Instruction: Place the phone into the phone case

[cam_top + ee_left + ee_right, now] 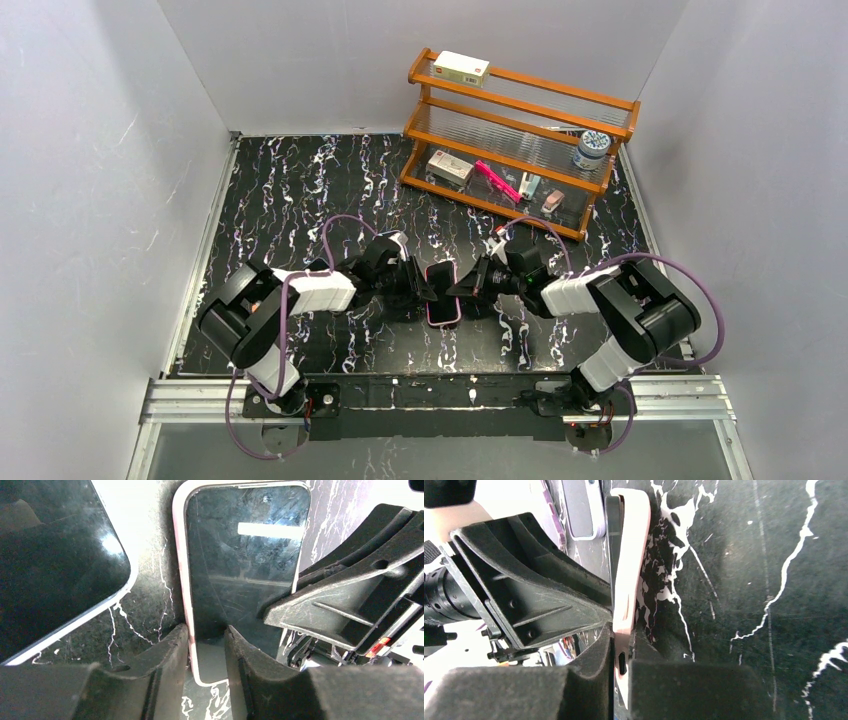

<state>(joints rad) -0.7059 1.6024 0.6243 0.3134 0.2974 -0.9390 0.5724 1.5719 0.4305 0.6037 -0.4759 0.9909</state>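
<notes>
At mid-table [300, 200], the phone [240, 570] sits in its pink case [630, 555] (rim framing the screen). The right gripper [624, 650] pinches the case's edge; the left gripper [207, 645] straddles the phone's left edge, grip unclear.

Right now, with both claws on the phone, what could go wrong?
1. The phone seems to stand off the case at the far end; letting go now could leave it half seated.
2. The left claw and right claw crowd it from opposite sides; one moving could bump the other or twist it loose.
3. The right claw's finger rests on the glass; squeezing harder may mark it.
</notes>
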